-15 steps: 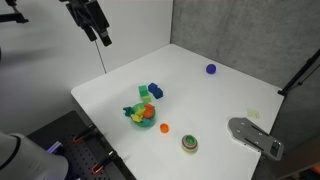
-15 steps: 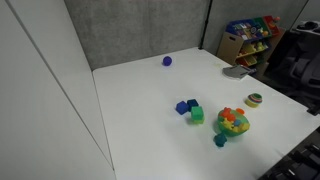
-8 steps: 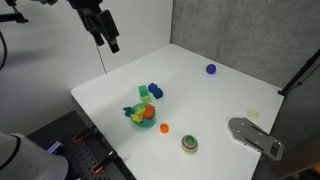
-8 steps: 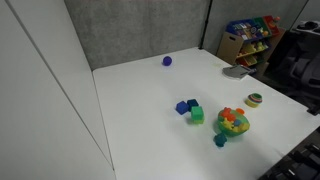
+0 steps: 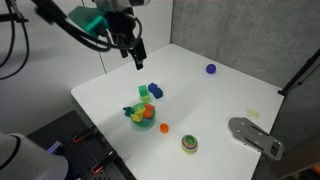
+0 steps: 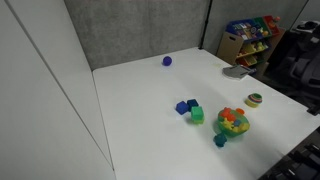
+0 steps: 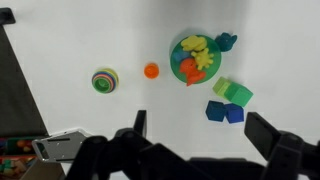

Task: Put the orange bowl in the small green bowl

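Observation:
The orange bowl (image 5: pixel 164 128) (image 7: pixel 151 70) sits on the white table, apart from the small green bowl (image 5: pixel 189 143) (image 7: pixel 104 80), which stands near the front edge. The small green bowl also shows in an exterior view (image 6: pixel 254 99). My gripper (image 5: pixel 135 50) (image 7: pixel 205 130) hangs high above the table's back left part, open and empty, far from both bowls. In the wrist view both bowls lie well beyond the fingertips.
A multicoloured toy pile (image 5: pixel 143 113) (image 7: pixel 196 58) lies next to the orange bowl. Blue blocks (image 5: pixel 155 91) (image 7: pixel 225 112) and a green block (image 5: pixel 143 92) (image 7: pixel 232 92) lie behind it. A purple ball (image 5: pixel 211 69) sits far back. A grey flat object (image 5: pixel 255 135) rests at the table's edge.
The arm has swung in from the left over the table and come lower. The bowls and toys have not moved.

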{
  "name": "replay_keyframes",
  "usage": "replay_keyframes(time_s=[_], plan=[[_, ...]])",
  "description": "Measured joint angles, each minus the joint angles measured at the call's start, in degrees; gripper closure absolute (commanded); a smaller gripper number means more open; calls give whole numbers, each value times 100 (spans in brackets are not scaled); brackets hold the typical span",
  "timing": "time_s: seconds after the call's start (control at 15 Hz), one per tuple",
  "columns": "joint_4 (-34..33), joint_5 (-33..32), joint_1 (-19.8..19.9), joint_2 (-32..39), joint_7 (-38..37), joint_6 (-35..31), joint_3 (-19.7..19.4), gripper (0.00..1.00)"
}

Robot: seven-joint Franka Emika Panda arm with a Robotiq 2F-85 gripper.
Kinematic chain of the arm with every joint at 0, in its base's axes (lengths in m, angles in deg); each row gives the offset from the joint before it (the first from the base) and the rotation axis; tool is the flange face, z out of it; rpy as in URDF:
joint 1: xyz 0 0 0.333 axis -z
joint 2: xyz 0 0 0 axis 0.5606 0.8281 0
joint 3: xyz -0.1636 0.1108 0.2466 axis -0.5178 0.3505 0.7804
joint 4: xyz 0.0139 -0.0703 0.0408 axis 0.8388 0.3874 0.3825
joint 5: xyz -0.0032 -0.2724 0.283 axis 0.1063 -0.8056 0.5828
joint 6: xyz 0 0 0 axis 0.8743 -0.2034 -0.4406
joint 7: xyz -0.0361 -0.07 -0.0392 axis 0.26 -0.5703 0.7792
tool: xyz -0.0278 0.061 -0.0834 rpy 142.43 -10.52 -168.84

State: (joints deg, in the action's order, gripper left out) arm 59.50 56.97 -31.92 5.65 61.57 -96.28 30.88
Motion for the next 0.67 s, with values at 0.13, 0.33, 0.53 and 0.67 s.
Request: replay_keyframes(time_s=[0.13, 0.33, 0.53, 0.67], plan=[[3, 141, 59, 338, 126, -347, -158, 0], [4, 361, 148, 864, 298, -837, -331, 0], [2, 502, 224, 1389, 413, -1288, -414, 0], [-9, 523, 268, 1761, 451, -1560, -435, 0]])
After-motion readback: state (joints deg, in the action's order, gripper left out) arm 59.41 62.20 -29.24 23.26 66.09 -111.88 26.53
